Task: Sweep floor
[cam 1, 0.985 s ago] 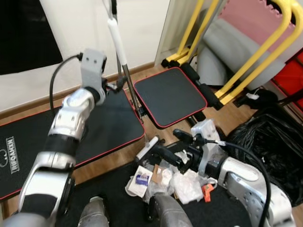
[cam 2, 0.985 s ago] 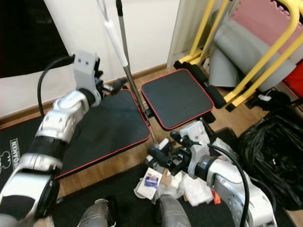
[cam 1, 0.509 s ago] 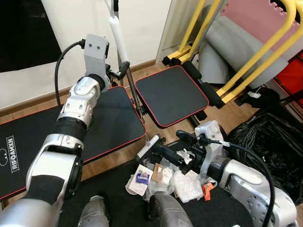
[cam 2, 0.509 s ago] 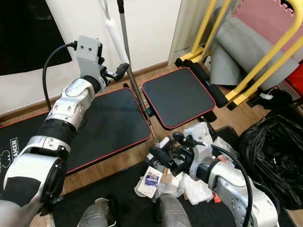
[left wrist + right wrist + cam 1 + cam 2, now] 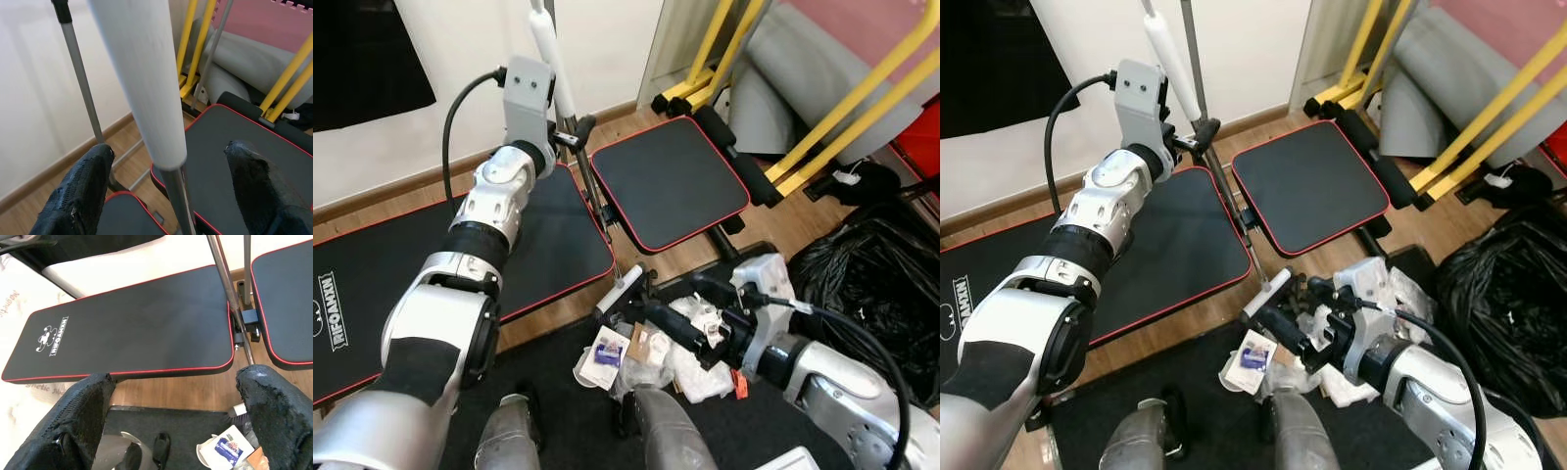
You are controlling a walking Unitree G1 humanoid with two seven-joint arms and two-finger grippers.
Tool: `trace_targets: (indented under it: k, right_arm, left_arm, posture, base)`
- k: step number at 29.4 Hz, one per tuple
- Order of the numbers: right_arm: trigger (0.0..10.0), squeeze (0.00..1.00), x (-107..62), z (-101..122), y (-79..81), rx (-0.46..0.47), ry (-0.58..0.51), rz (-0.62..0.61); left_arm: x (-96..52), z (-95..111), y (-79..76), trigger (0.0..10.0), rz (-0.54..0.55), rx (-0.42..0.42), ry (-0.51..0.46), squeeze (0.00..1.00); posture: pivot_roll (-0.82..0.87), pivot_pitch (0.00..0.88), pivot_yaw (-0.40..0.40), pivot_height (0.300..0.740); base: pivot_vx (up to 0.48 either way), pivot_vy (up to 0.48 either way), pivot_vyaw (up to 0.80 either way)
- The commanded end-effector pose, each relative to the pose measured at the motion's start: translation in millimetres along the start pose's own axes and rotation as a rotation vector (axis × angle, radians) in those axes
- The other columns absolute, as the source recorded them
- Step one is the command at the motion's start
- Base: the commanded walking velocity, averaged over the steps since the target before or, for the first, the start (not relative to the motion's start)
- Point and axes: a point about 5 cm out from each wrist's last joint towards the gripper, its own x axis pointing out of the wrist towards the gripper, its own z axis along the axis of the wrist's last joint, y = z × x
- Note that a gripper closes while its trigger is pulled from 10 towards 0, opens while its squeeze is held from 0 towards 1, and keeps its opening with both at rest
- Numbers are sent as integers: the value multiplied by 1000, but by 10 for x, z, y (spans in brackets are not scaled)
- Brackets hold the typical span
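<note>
Litter [image 5: 651, 354] — crumpled white wrappers and a small printed packet — lies on the dark mat under the right gripper [image 5: 675, 315], fingers apart. Black plastic bag [image 5: 871, 294] beside it, contents hidden.

Left wrist view: left gripper [image 5: 168, 188] spread, white-sleeved metal broom handle [image 5: 142, 83] between the fingers, ungrasped.

Right wrist view: black red-edged bench pad [image 5: 132, 328] — white logo, unreadable.

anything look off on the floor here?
Yes: a heap of litter, crumpled white wrappers and a small blue-printed packet, lies spilled on the dark mat by the robot's feet, beside the right gripper.
</note>
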Motion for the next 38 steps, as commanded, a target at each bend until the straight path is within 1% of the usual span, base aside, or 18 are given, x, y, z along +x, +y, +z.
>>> trace_targets:
  k: [1, 5, 12, 14, 15, 16, 17, 23, 24, 25, 29, 31, 32, 34, 35, 36, 37, 38]
  right_arm:
    - [10000, 0, -59, -13, 54, 28, 4, 6]
    - [10000, 0, -80, -7, 109, 50, -5, 22]
    - [10000, 0, -116, -5, 184, 72, -11, 40]
    - [10000, 0, -134, -2, 213, 79, -14, 44]
    - [10000, 0, -156, 1, 246, 87, -17, 47]
    - [10000, 0, -156, 1, 246, 87, -17, 47]
    - [10000, 0, -180, 5, 279, 97, -21, 51]
    - [10000, 0, -219, 11, 338, 121, -26, 58]
    - [10000, 0, -233, 13, 362, 130, -29, 60]
    - [10000, 0, -241, 15, 384, 138, -31, 62]
    - [10000, 0, -246, 16, 409, 149, -34, 63]
    - [10000, 0, -245, 15, 418, 154, -35, 63]
    - [10000, 0, -246, 17, 425, 158, -36, 63]
    - [10000, 0, -246, 17, 425, 158, -36, 63]
    - [10000, 0, -246, 16, 430, 163, -36, 63]
    - [10000, 0, -246, 16, 430, 163, -36, 63]
    - [10000, 0, -246, 17, 438, 168, -36, 62]
    - [10000, 0, -243, 18, 415, 168, -36, 50]
  left_arm:
    - [1, -17, -107, 10000, -188, 34, 9, 0]
    - [22, 69, -36, 10000, -148, 14, -17, 0]
    - [78, 195, -59, 10000, -126, 5, -50, 0]
    - [97, 229, -55, 10000, -100, 20, -51, 0]
    - [110, 256, -28, 10000, -57, 37, -47, 0]
    - [110, 256, -28, 10000, -57, 37, -47, 0]
    - [118, 278, 3, 10000, -18, 41, -45, 0]
    - [156, 370, 5, 10000, 24, 7, -65, 0]
    - [173, 415, -3, 2392, 38, -9, -77, 0]
    - [185, 456, 6, 0, 60, -15, -85, 0]
    - [190, 523, 73, 0, 118, -13, -90, 0]
    - [188, 555, 116, 0, 145, -27, -93, 0]
    - [187, 580, 151, 0, 163, -66, -96, 0]
    - [187, 580, 151, 0, 163, -66, -96, 0]
    - [188, 595, 169, 0, 171, -116, -99, 0]
    - [188, 595, 169, 0, 171, -116, -99, 0]
    - [194, 605, 165, 0, 161, -181, -103, 0]
    - [211, 603, 119, 0, 133, -289, -110, 0]
  posture:
    - [-249, 441, -157, 740]
    - [-251, 459, -159, 740]
    - [-265, 491, -166, 740]
    - [-273, 501, -166, 740]
    - [-279, 511, -164, 740]
    - [-279, 511, -164, 740]
    - [-282, 523, -166, 740]
    - [-301, 538, -168, 740]
    - [-306, 540, -168, 740]
    - [-307, 541, -165, 740]
    - [-307, 536, -163, 740]
    - [-308, 534, -162, 740]
    - [-307, 532, -161, 740]
    - [-307, 532, -161, 740]
    - [-307, 530, -160, 740]
    - [-307, 530, -160, 740]
    - [-305, 525, -157, 740]
    - [-314, 514, -159, 740]
  base:
    - [0, 0, 0]
    - [0, 0, 0]
    - [0, 0, 0]
    - [0, 0, 0]
    - [0, 0, 0]
    - [0, 0, 0]
    - [0, 0, 0]
    - [0, 0, 0]
    - [0, 0, 0]
    - [0, 0, 0]
    - [0, 0, 0]
    - [0, 0, 0]
    - [0, 0, 0]
    - [0, 0, 0]
    - [0, 0, 0]
    - [0, 0, 0]
    - [0, 0, 0]
    - [0, 0, 0]
